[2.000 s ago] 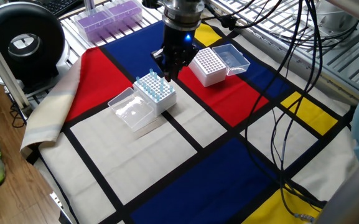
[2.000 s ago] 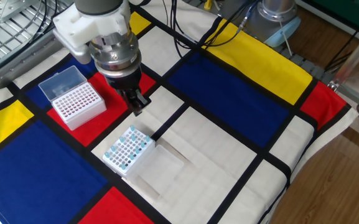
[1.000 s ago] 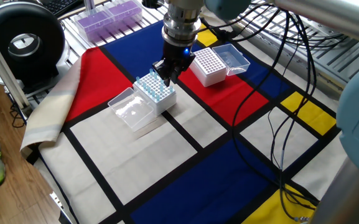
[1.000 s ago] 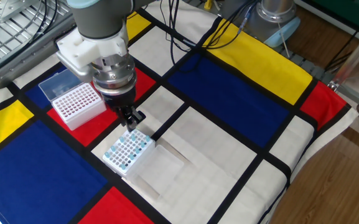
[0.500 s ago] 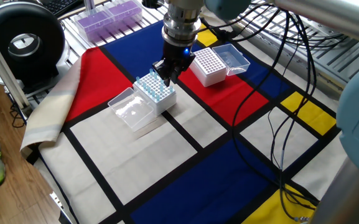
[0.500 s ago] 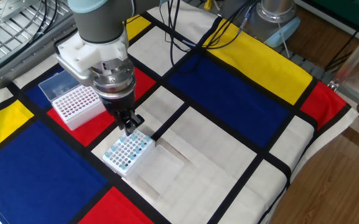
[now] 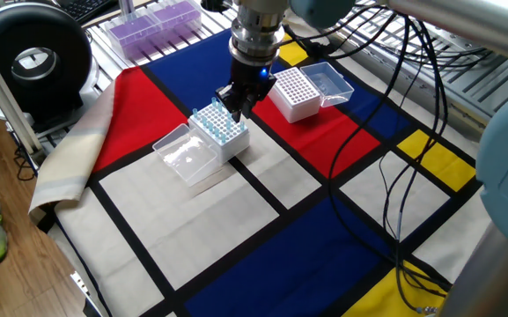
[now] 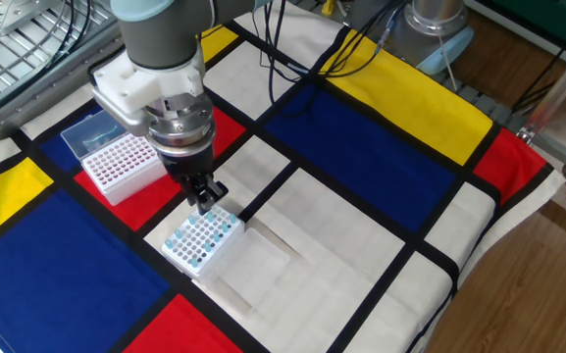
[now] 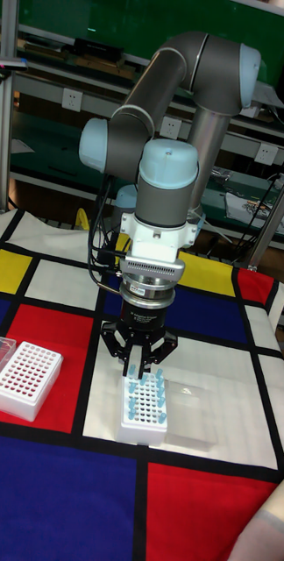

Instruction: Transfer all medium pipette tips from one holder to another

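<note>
A white holder (image 7: pixel 221 130) (image 8: pixel 202 238) (image 9: pixel 144 412) stands mid-cloth with several medium pipette tips (image 7: pixel 211 119) (image 8: pixel 196 235) (image 9: pixel 151 396), light-blue tops up. My gripper (image 7: pixel 236 106) (image 8: pixel 207 203) (image 9: pixel 140 368) points straight down at this holder's far corner, fingertips among the tips. The fingers stand close together, and whether they grip a tip I cannot make out. A second white holder (image 7: pixel 293 92) (image 8: pixel 118 167) (image 9: pixel 25 379) shows only dark holes and sits apart on a red patch.
Each holder has a clear lid lying open beside it (image 7: pixel 183 154) (image 8: pixel 253 267) (image 7: pixel 328 81). Purple-filled rack boxes (image 7: pixel 157 22) and a black round device (image 7: pixel 33 57) stand at the back left. Cables (image 7: pixel 412 88) hang over the right side.
Over two seconds my gripper has come down and across from between the two holders to the blue-tipped holder's far corner. It has barely moved in the last half second.
</note>
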Controlling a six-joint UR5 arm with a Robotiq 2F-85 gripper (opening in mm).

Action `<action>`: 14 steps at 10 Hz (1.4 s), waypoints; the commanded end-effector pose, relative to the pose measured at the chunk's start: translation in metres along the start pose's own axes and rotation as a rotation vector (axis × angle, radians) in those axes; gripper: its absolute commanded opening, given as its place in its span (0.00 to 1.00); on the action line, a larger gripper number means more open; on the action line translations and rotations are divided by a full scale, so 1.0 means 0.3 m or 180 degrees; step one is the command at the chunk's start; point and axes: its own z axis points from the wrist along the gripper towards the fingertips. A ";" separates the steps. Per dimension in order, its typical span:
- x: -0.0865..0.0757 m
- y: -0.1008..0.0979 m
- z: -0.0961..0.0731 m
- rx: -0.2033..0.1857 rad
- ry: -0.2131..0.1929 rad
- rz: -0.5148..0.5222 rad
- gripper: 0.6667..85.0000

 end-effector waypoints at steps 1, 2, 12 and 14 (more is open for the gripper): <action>0.008 0.016 -0.001 -0.0062 -0.0035 0.0070 0.34; 0.010 0.019 0.003 -0.0089 -0.0057 0.0064 0.34; 0.026 -0.011 -0.005 -0.0059 -0.0060 0.0001 0.34; 0.027 -0.008 0.002 -0.0067 -0.0084 0.0021 0.34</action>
